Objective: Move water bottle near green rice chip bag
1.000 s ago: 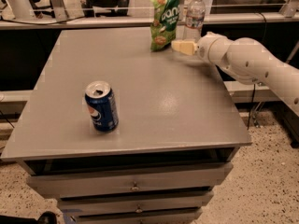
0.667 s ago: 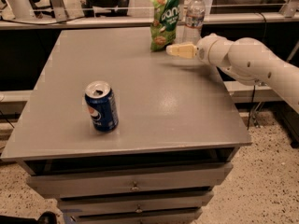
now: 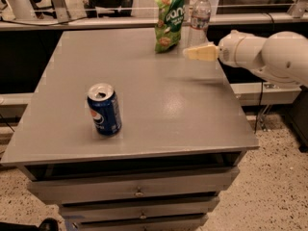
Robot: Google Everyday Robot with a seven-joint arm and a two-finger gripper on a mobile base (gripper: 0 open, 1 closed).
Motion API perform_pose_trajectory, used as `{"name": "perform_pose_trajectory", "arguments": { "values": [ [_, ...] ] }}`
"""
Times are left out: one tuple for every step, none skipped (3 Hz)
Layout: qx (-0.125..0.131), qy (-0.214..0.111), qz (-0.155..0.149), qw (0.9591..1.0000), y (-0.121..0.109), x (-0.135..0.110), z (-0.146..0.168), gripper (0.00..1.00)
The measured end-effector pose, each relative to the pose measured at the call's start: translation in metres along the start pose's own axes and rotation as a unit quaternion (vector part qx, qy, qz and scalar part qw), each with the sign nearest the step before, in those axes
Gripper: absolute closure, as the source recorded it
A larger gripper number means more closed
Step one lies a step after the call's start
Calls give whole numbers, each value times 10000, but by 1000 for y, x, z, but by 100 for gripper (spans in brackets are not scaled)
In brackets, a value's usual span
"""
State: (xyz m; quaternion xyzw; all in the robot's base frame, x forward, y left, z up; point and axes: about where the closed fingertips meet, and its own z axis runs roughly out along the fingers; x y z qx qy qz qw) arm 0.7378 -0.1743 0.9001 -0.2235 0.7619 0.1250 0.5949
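Water bottle (image 3: pixel 200 16) stands upright at the far edge of the grey table (image 3: pixel 159 105), towards its right corner, white cap on top and its label band around the middle. Just to its left stands the green rice chip bag (image 3: pixel 169 18), also upright, with white lettering and round tan chips printed on its face. The two are close beside each other, though it cannot be told whether they touch. The gripper (image 3: pixel 188 53) hangs above the table's right side, in front of the bottle and apart from it, its pale yellowish tip pointing left towards the space below the bag. From this angle it shows as one tapered wedge, so it cannot be told whether it is open or closed. Behind it the white arm (image 3: pixel 269 54) reaches in from the right edge of the view, and a soft shadow (image 3: pixel 199 81) lies on the tabletop beneath. A blue Pepsi can (image 3: pixel 104 109) stands upright near the front left of the table, well apart from the bottle and the bag. Below the tabletop are drawers (image 3: pixel 139 192) with small knobs, and the floor (image 3: pixel 274 177) is speckled.
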Motion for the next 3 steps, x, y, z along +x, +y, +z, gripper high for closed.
{"name": "perform_pose_trajectory", "arguments": {
  "values": [
    [-305, -246, -76, 9992, -2, -14, -47, 0],
    [-967, -627, 77, 9933, 13, -22, -87, 0],
    [-1182, -600, 69, 9912, 25, -21, -91, 0]
  ]
}}
